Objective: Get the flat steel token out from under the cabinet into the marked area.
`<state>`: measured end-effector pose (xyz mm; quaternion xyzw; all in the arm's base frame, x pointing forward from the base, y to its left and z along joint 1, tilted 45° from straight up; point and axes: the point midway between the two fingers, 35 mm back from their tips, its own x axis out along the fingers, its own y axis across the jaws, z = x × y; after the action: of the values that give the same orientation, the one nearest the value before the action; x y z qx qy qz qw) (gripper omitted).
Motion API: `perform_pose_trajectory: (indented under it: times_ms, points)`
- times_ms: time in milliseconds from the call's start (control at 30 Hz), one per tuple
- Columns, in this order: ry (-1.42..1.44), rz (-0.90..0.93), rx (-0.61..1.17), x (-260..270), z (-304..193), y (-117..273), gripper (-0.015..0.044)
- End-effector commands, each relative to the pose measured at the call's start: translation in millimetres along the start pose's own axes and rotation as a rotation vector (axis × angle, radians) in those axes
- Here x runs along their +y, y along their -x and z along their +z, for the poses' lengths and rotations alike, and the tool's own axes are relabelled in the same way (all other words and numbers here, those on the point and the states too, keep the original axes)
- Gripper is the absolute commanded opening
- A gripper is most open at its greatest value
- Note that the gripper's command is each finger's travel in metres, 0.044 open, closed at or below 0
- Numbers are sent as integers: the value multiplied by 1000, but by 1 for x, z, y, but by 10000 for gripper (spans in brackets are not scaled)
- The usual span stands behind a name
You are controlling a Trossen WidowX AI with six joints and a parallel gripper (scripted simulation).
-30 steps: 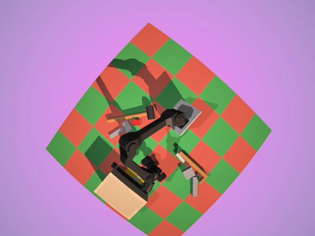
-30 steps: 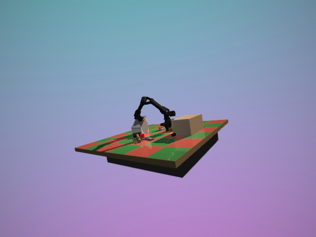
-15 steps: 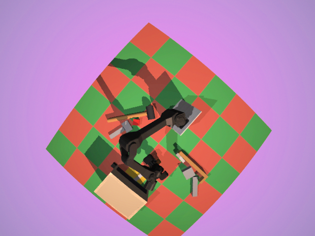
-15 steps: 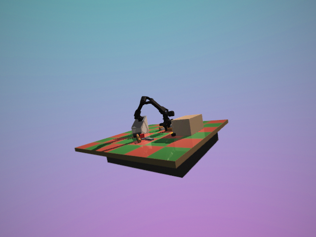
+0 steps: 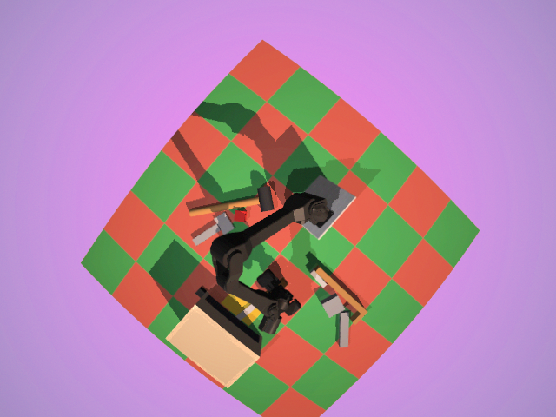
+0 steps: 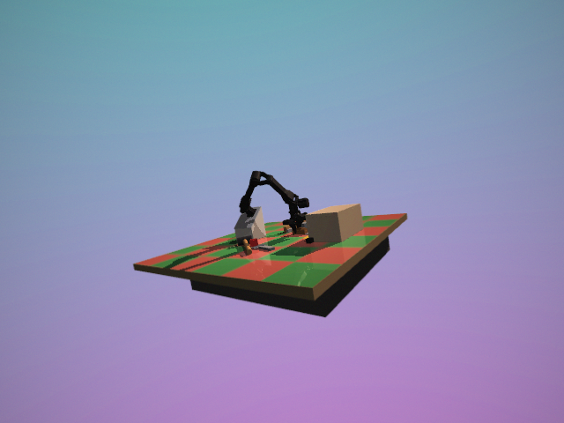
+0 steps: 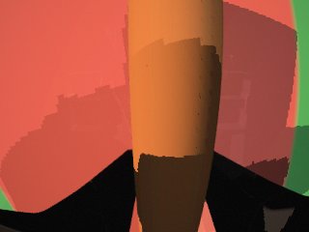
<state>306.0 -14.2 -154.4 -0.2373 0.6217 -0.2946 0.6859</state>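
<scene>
The tan cabinet (image 5: 213,345) (image 6: 337,224) stands with its dark front towards the yellow marked area. A small grey-white piece (image 5: 248,309), apparently the steel token, shows over the yellow area (image 5: 236,298), partly in shadow; whether it lies flat or touches anything is too small to tell. My gripper (image 7: 168,158) (image 6: 298,227) is shut on an orange wooden handle (image 7: 176,97), low over the table in front of the cabinet. The handle runs up through the wrist view above a red tile. Its far end is out of that view, and the arm hides much of it in the top view.
A hammer-like tool with a black head (image 5: 265,198), a red block (image 5: 241,215) and a grey T-shaped piece (image 5: 224,222) lie on one side. An orange bar (image 5: 340,292) and grey pieces (image 5: 333,305) lie on the other. A black block (image 5: 201,291) (image 6: 309,240) is at the cabinet's front corner.
</scene>
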Motion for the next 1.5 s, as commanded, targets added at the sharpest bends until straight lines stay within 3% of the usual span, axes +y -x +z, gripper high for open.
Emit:
perform_pose_trajectory:
  times_ms: [0, 1467]
  points:
    - [4, -1, 7, 0, -10, -1, 0]
    - [6, 0, 10, 4, -74, -1, 0]
